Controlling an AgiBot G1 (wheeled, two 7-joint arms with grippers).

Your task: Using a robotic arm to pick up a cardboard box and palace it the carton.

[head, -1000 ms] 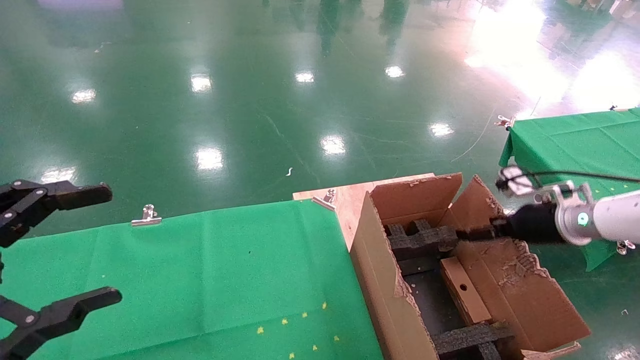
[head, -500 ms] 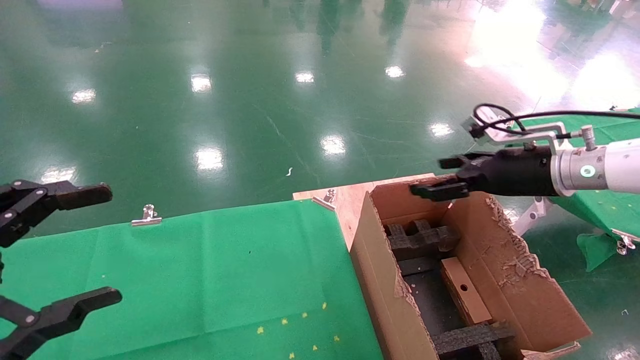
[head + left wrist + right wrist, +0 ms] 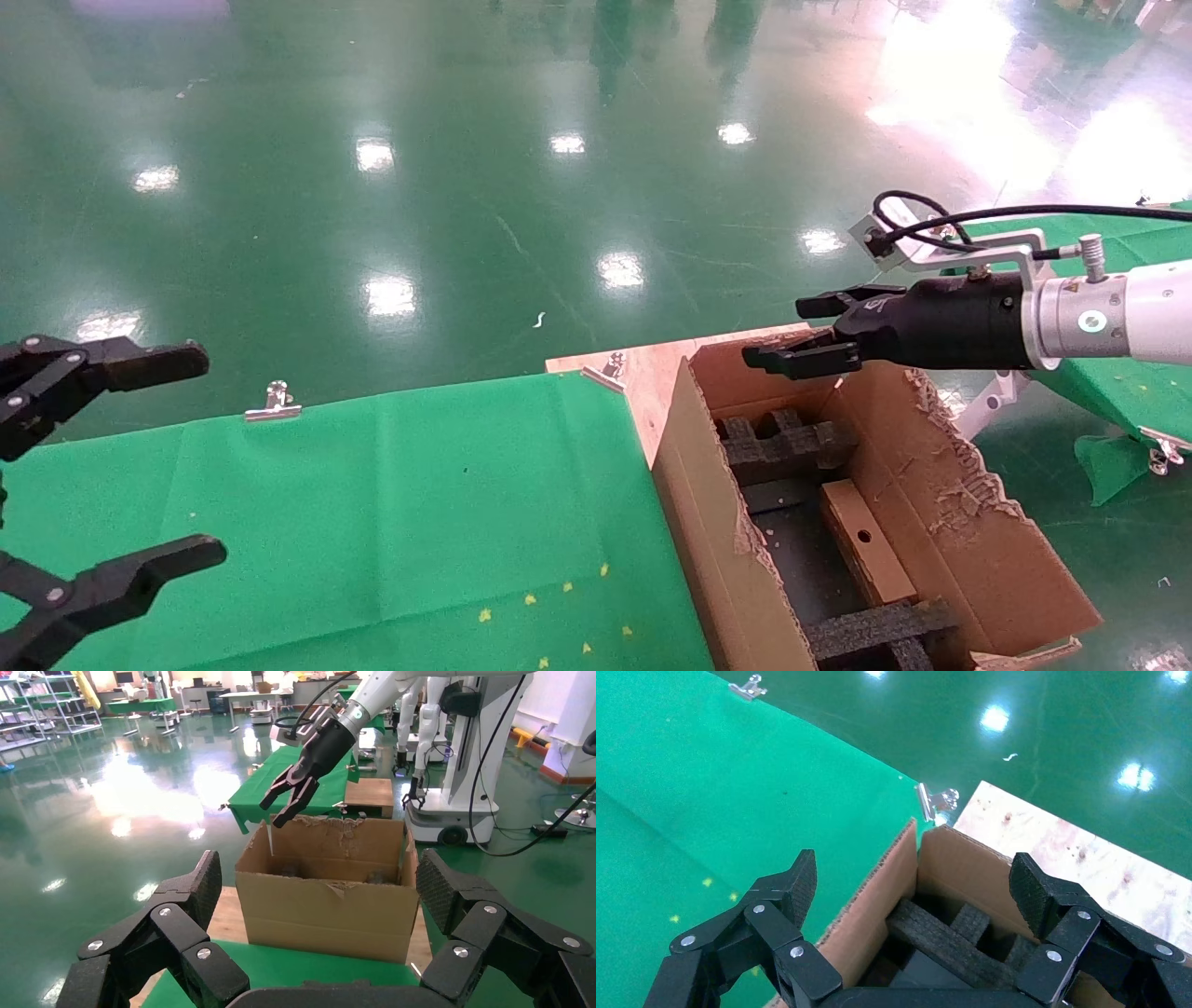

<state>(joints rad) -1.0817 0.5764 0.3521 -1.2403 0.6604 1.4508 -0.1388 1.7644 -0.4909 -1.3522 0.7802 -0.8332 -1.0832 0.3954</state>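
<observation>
The small flat cardboard box, with a round hole in its narrow side, stands on edge inside the carton between black foam inserts. My right gripper is open and empty, held above the carton's far end; it also shows in the left wrist view. The right wrist view looks down into the carton's corner at the foam. My left gripper is open and empty over the green table at the left; in its wrist view the carton stands ahead.
The green-clothed table lies left of the carton, with metal clips on its far edge. A wooden board sits under the carton. A second green table stands at the right. Shiny green floor lies beyond.
My right gripper rose out of the carton, leaving the cardboard box inside, and now hovers open above the far end, moving slightly left. The left arm has not moved.
</observation>
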